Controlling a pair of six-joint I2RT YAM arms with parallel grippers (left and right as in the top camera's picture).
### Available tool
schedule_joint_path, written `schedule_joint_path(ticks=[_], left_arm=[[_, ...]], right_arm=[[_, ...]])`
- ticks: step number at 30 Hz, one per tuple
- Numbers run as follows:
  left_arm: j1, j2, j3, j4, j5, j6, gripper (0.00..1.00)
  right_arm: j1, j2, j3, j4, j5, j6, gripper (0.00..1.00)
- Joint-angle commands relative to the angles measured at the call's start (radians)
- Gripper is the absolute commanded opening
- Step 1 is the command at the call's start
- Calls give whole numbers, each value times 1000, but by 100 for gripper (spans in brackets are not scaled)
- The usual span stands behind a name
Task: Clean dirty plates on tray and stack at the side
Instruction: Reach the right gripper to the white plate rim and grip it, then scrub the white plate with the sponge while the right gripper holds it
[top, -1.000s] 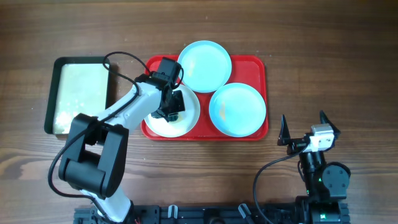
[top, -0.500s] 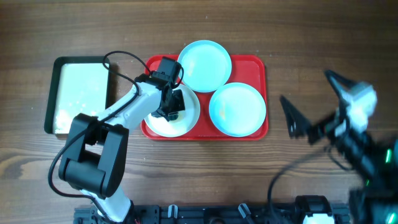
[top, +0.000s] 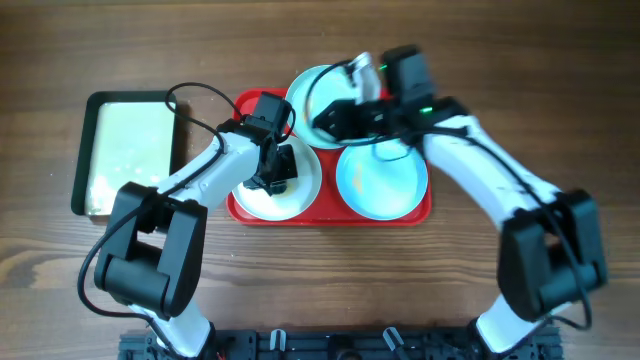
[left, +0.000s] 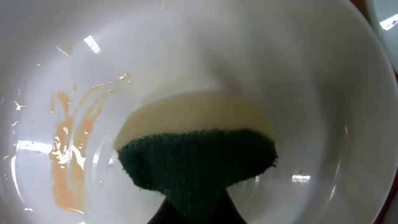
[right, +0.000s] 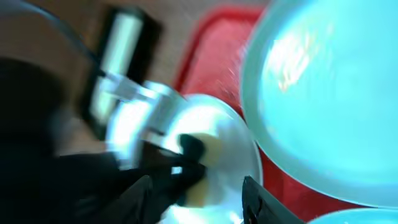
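three plates sit on one red tray (top: 330, 215): one white plate (top: 300, 195) at its left end, one far blue plate (top: 320, 85) at the back edge and one near blue plate (top: 380, 180) at the right end. the three lie close together, with rims almost meeting.

the left gripper (top: 277, 172) is down in the white plate, pinching one sponge (left: 196, 155), its green face up and yellow side pressed on the plate. an orange smear (left: 65, 155) streaks the plate just left of the sponge.

the right gripper (top: 335, 115) hangs over the near edge of the far blue plate. its fingers (right: 252, 199) are spread and hold nothing, though that view is blurred.

everything rests on a brown wooden table (top: 500, 60). one cream pan (top: 130, 150) with a dark rim lies left of the tray, apart from it.
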Motion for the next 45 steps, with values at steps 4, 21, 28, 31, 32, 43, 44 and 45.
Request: schedule_joint_path(ticks=[4, 21, 28, 31, 32, 43, 44, 45], left_arm=[[5, -1, 5, 3, -5, 8, 4], [5, -1, 5, 7, -2, 9, 4], [5, -1, 5, 47, -2, 8, 4], [5, -1, 5, 48, -2, 8, 29], [5, -1, 5, 47, -2, 9, 40], [5, -1, 5, -57, -280, 17, 4], [5, -1, 5, -78, -366, 17, 4], [5, -1, 5, -93, -433, 17, 4]], right_arm=[[79, 156, 6, 42, 188, 89, 46], [154, 205, 5, -80, 286, 92, 29], [155, 246, 4, -90, 270, 138, 16], [155, 245, 5, -68, 252, 138, 13], [155, 245, 10, -69, 252, 138, 11], [129, 243, 13, -79, 190, 135, 4], [124, 240, 13, -80, 165, 134, 4], [121, 239, 13, -80, 166, 134, 4]])
